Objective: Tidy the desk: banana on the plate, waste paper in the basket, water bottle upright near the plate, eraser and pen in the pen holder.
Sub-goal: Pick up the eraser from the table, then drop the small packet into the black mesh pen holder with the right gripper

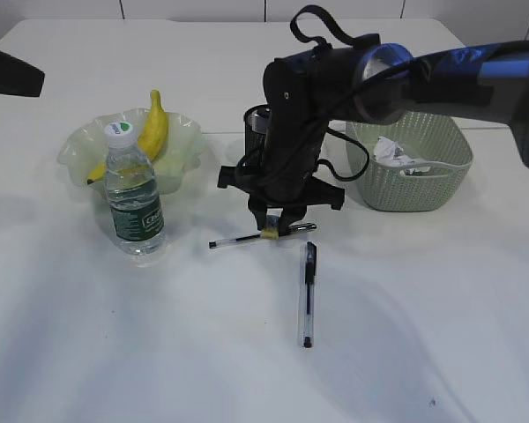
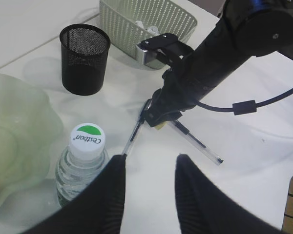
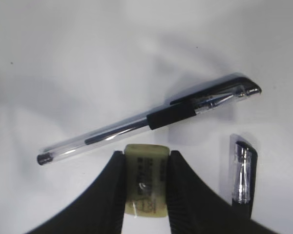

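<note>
While the right end effector (image 3: pixel 145 187) pinches the pale yellow eraser (image 3: pixel 145 179) between its two black fingers (image 3: pixel 115 195), low over the middle of the white tabletop (image 1: pixel 423 335), the nearest loose thing to the front edge is a clear pen (image 1: pixel 307 295) with a black cap, lying roughly at right angles to that edge. Just behind it a second pen (image 1: pixel 260 235) lies crosswise, close beside the held eraser; whether the eraser touches it cannot be told. The left end effector (image 2: pixel 149 187) hovers with its fingers moderately apart and nothing between them, high up and well to the left of the water bottle (image 1: pixel 134 196), which stands upright with its cap on, toward the left edge. Directly behind the bottle, close to it, sits the pale green plate (image 1: pixel 181 145) with the ruffled rim, and the banana (image 1: pixel 153 132) rests in it, leaning against the rim. Further back near the middle stands the black mesh pen holder (image 2: pixel 84 58), partly hidden by the right arm in the exterior view; nothing can be made out inside it. Toward the right edge sits the sage-green basket (image 1: pixel 414 181), and the crumpled waste paper (image 1: pixel 395 155) lies inside it.
</note>
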Robot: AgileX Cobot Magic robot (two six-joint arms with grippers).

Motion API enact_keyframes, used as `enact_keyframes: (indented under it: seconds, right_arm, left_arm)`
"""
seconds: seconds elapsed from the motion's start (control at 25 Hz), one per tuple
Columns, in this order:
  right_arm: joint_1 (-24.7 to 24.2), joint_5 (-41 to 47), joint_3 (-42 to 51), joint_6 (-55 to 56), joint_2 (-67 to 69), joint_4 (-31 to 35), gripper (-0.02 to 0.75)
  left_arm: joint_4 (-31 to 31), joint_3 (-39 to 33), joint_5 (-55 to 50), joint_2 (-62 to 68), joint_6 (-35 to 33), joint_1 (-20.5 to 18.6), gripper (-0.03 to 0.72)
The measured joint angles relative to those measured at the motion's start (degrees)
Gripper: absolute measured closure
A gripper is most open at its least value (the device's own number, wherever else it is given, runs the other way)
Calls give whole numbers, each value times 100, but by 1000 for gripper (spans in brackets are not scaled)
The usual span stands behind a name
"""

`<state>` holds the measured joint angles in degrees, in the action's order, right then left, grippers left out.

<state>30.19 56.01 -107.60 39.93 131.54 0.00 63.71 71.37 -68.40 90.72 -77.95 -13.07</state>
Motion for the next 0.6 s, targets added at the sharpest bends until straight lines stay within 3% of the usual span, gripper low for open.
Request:
enact_keyframes:
  seconds: [0.4, 0.6]
  right_arm:
    - [0, 206, -1140, -156, 0, 0, 556]
    - [0, 230, -1769, -228, 0, -342, 556]
  left_arm:
    - [0, 0, 0, 0, 0, 0, 452]
    - [0, 0, 0, 0, 0, 0, 452]
